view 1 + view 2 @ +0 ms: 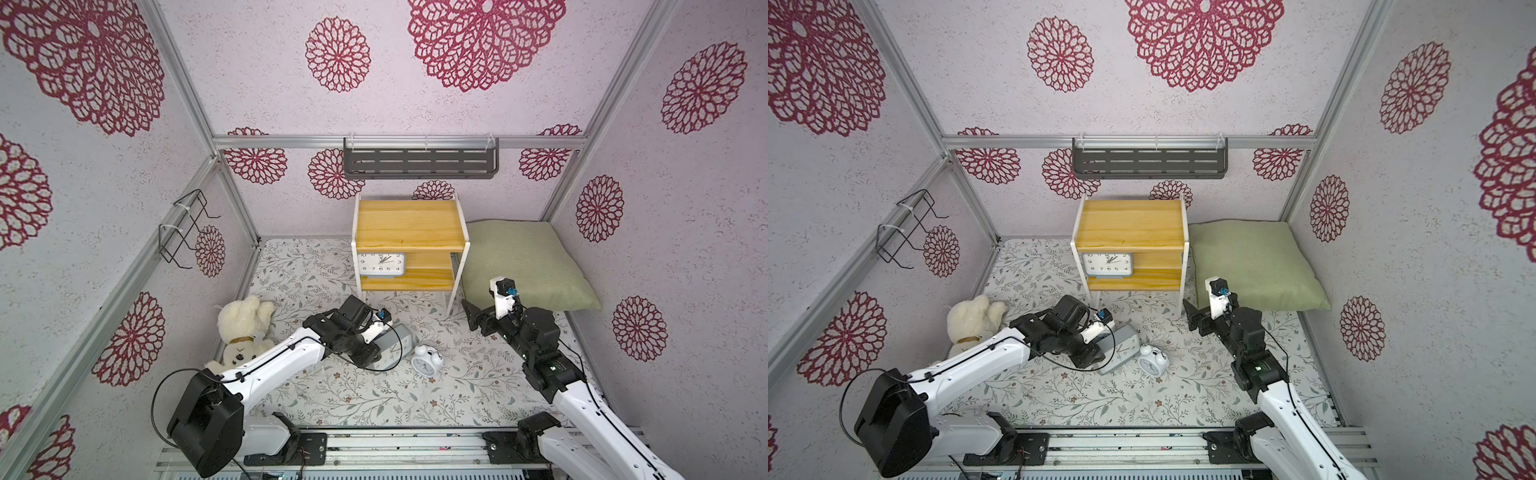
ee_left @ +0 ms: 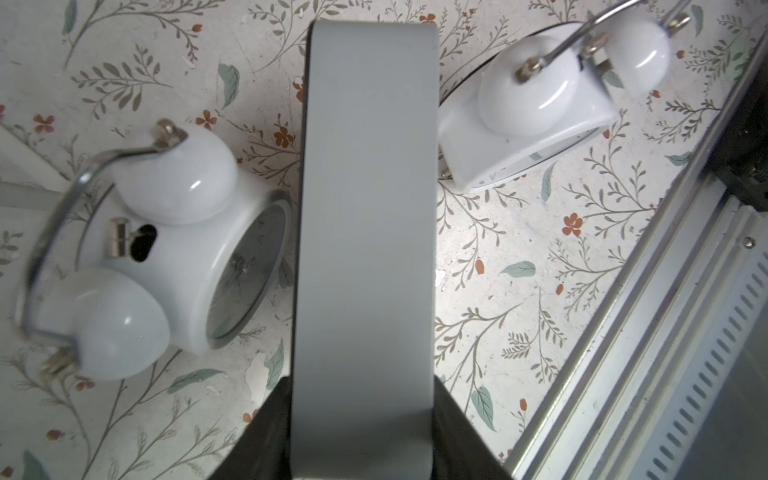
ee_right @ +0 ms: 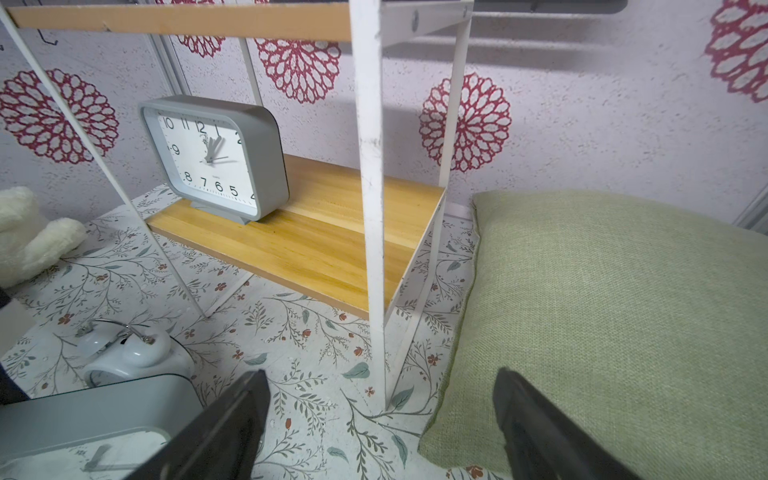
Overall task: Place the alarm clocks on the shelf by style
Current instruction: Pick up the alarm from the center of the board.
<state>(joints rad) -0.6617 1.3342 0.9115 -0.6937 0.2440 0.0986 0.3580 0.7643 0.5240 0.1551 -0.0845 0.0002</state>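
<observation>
Clamped between the jaws of the left gripper (image 2: 361, 379): a grey rectangular clock (image 2: 365, 208), pinched across its 2 flat faces, narrow edge band running straight out ahead of the fingers (image 2: 266, 432). No telling whether resting on the floral mat (image 1: 332, 395) or hanging just above it. Close on 1 side, a white twin-bell clock (image 2: 166, 266), no telling whether touching the grey case; just off the other side, a 2nd twin-bell clock (image 2: 532, 124). Farther out, at about 1 o'clock from that grip in a top view, the shelf (image 1: 409, 220), with a 2nd grey clock (image 1: 381, 264) upright at the 9 o'clock end of its lower board (image 1: 428, 277). Wide apart and empty: the right gripper (image 1: 473, 318), just beside the shelf's 5 o'clock leg, near the green pillow (image 1: 528, 266). Nearer the shelf, then, but holding nothing. Likely next: lift, carry toward 1 o'clock, set down with the long axis along the lower board, in the free 3 o'clock half beside its match, keeping clear of the white front leg. Plush bear (image 1: 245, 324) at 9 o'clock, out of the path.
</observation>
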